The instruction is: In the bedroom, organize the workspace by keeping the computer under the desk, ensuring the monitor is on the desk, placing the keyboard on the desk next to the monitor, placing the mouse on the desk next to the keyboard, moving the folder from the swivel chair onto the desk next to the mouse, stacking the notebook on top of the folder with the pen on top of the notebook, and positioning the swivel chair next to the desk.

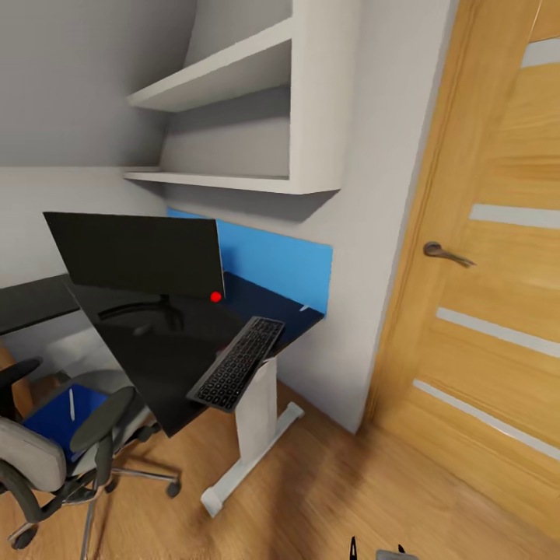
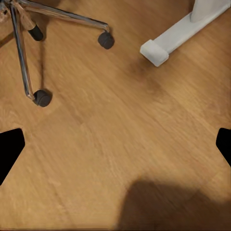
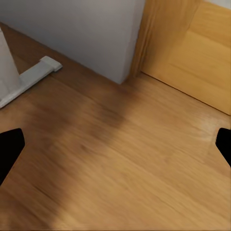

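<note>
The monitor stands on the black desk. The keyboard lies askew by the desk's right edge, above its white leg. At the lower left is the swivel chair, with the blue folder on its seat and the pale pen on top of the folder. Computer, mouse and notebook are out of view. My left gripper hangs open over bare floor near the chair's chrome base. My right gripper is open above the floor by the wall corner.
A wooden door with a lever handle fills the right side. White shelves hang above the desk, and a blue panel backs it. The desk's white foot rests on the wooden floor.
</note>
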Available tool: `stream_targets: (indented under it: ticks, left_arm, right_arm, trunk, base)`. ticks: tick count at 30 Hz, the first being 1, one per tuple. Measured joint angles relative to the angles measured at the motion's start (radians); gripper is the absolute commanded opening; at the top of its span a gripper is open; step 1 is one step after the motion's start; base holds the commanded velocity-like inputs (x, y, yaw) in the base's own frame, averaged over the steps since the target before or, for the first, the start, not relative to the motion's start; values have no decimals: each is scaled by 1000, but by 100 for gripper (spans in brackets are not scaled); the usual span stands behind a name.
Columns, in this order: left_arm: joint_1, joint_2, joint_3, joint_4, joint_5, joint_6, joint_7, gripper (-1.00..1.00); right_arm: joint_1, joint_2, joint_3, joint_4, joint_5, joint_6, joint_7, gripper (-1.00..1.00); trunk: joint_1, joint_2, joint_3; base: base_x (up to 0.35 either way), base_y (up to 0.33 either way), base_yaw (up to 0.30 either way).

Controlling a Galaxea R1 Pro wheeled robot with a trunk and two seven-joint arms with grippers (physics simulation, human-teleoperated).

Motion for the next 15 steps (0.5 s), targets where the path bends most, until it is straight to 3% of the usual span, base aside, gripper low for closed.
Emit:
stream_targets:
  ticks: [15]
  left_arm:
    - [0, 0, 0, 0, 0, 0, 0, 100]
  right_arm:
    - [0, 2, 1, 0, 1, -1, -23, 100]
  trunk:
    - [0, 0, 0]
  base:
    - [0, 0, 282]
